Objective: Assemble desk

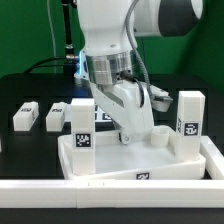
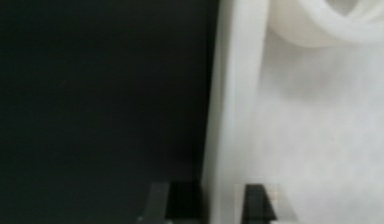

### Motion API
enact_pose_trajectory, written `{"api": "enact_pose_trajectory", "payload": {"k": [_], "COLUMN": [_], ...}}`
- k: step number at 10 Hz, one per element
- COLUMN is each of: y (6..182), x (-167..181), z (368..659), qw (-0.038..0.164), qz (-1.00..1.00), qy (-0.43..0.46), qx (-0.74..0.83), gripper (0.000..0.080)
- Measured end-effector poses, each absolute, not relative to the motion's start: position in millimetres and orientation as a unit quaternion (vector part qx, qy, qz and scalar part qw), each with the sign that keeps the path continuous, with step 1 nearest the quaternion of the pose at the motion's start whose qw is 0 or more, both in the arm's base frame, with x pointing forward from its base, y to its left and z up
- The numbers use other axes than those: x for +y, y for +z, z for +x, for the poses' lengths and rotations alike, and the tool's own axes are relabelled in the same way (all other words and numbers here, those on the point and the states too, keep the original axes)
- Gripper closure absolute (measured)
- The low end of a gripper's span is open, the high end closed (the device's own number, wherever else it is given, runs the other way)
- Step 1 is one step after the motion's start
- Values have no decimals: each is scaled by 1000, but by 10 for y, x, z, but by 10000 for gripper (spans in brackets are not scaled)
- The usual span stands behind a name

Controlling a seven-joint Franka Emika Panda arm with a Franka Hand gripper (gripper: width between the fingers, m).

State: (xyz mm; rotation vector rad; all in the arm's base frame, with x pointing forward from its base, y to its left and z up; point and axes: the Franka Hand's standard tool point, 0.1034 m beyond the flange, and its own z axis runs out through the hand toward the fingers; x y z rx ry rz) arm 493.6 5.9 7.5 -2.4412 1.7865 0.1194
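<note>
Black table (image 1: pixel 20 92), green wall (image 1: pixel 25 30) behind. Desk top (image 1: pixel 110 160) flat mid-table. Upright legs on it: left leg (image 1: pixel 81 125), right leg (image 1: pixel 188 122). Two loose legs (image 1: pixel 25 115) (image 1: pixel 55 117) lie on table, exterior view's left. My arm (image 1: pixel 105 30) comes straight down over desk top. My gripper (image 2: pixel 215 200) low, fingers (image 2: pixel 171 203) nearly together, pinching desk top's thin white edge.

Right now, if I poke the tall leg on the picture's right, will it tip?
No: the leg stands fixed in the desk top's corner, so a poke wouldn't topple it. It looks like stiff plastic, unlikely to bend.
</note>
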Motion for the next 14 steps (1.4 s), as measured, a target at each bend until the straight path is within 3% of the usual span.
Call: {"api": "enact_pose_trajectory", "payload": {"k": [4,7,11,14], "y": [71,64,65,139], "x": [48,-198,-270,-400], "z": [4897,4810,4832,4997], "qw": [56,65,58,52], "qz": [-852,-924,-961,-995], "qy": [24,43,20,20], "qx": [520,375,268,84], "gripper": [735,731,732,732]}}
